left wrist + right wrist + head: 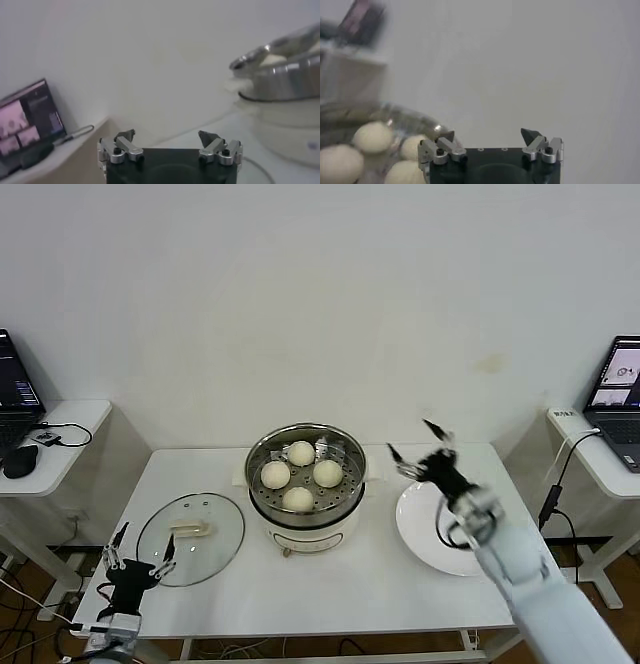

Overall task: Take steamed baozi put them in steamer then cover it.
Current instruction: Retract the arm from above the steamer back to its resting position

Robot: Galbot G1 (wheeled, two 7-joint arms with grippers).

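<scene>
All four cream-white dough buns (300, 474) sit in my shiny steel steamer basket (343, 489) at table centre. My right gripper (420, 448) hovers at its three o'clock, jaws apart, empty; my left gripper (140, 553) waits at eight o'clock, jaws apart.

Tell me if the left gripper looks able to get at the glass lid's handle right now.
Probably yes. The left gripper hangs open at the near edge of the glass lid, and the cream handle lies exposed on top with nothing between them.

Baozi (297, 475) in steamer (345, 499) — mid-table (400, 594)
</scene>
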